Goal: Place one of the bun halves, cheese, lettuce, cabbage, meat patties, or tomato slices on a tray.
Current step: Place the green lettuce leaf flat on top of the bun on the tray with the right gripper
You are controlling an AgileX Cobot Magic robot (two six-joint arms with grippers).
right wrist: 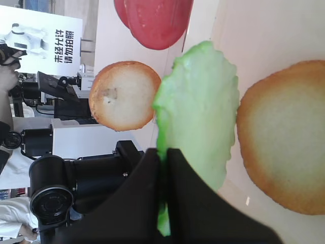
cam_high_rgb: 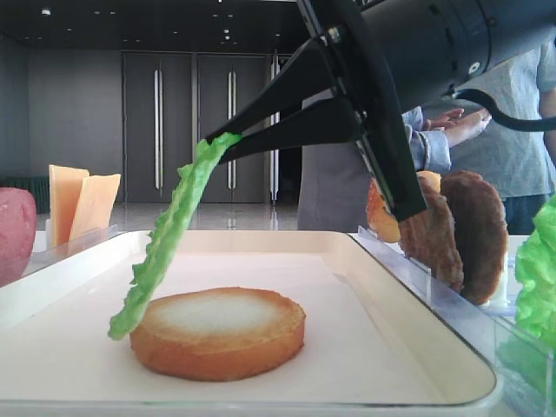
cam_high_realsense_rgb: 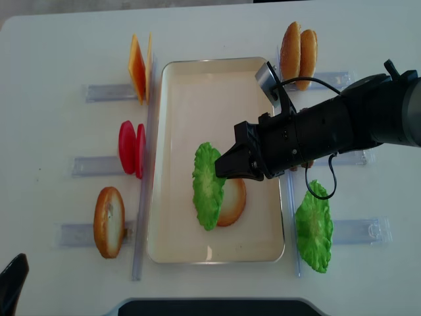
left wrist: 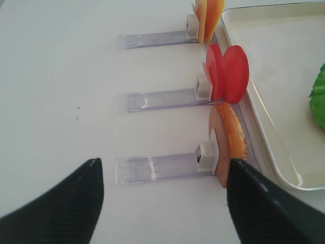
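Low exterior view, nearest first: flat bun half (cam_high_rgb: pixel 218 333), pale face up, lies on the tray (cam_high_rgb: pixel 417 347) liner. The lettuce (cam_high_rgb: pixel 169 233) hangs tilted over it, lower edge at the bun's left rim; contact cannot be told from here. Its upper edge is pinched between the right gripper (cam_high_rgb: pixel 228 139) fingers, which are closed on the leaf. Behind the tray's right rim: meat patties (cam_high_rgb: pixel 460 230) standing on edge in a clear holder (cam_high_rgb: pixel 452 304). Far left: cheese (cam_high_rgb: pixel 78 204) slices upright, tomato slices (cam_high_rgb: pixel 13 230) at the frame edge.

Right wrist view: black fingers (right wrist: pixel 152 203) meet on the leaf's edge; leaf sits between the tray bun and a second bun half (right wrist: pixel 124 95) outside the tray.

Overhead view: leaf overlaps the left part of the tray bun, roughly mid-tray. A second lettuce leaf (cam_high_realsense_rgb: pixel 314 227) rests in a holder right of the tray, on the white worktop (cam_high_realsense_rgb: pixel 52 66). Domed buns (cam_high_realsense_rgb: pixel 297 46) stand at the far right.

Left wrist view: left gripper (left wrist: pixel 162 203) fingers stand wide apart above the worktop, nothing between them, near the left-side holders.
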